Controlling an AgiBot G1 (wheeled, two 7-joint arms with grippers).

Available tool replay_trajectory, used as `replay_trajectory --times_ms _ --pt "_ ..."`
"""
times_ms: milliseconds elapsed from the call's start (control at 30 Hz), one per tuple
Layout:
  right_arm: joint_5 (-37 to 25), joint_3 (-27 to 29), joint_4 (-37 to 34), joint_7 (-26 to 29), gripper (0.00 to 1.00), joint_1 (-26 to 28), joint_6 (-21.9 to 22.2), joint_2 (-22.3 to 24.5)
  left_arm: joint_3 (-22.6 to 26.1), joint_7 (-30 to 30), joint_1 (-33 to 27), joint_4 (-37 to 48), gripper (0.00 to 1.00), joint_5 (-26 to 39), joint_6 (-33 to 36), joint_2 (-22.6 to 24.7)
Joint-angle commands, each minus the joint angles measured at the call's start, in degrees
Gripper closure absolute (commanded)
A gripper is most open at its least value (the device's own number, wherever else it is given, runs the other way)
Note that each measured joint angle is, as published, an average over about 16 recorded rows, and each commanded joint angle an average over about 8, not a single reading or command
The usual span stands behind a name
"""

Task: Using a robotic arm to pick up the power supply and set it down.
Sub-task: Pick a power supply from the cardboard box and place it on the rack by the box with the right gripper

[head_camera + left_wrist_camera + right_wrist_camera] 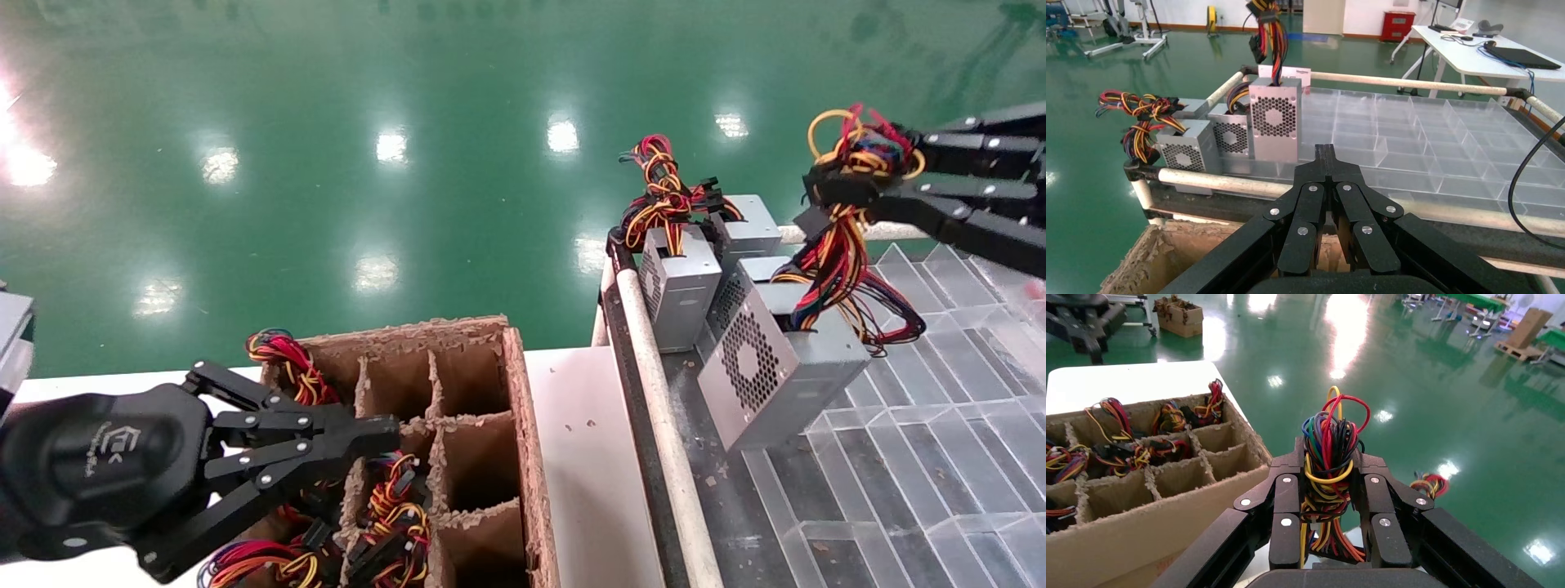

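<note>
Right tool [825,186] clamps the power supply [780,371] wire bundle [1329,471]; left tool [1326,160] closed, empty.

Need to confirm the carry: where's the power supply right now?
In the head view it's on the right: the power supply hangs tilted by its wire bundle from the right gripper, over the clear tray, beside three other supplies.

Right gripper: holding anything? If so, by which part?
Yes. The right gripper grips the power supply by its wire bundle, not the metal case. The left gripper is shut and empty.
</note>
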Motion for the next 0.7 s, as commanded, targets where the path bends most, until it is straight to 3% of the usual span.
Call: replay_trajectory --times_ms 33,400,700 --pt "0.6 -0.3 -0.8 -0.8 1.00 -0.9 0.0 0.3 0.0 0.0 0.0 0.0 1.00 0.0 0.0 0.0" --pt "2.7 -1.1 -12.3 -7.0 1.00 -5.5 0.5 -6.8 0.0 0.0 0.0 0.0 1.00 0.0 0.0 0.0" --pt "3.2 -1.2 -20.5 -10.8 1.00 -5.9 0.5 -12.2 0.0 0.0 0.0 0.0 1.00 0.0 0.0 0.0"
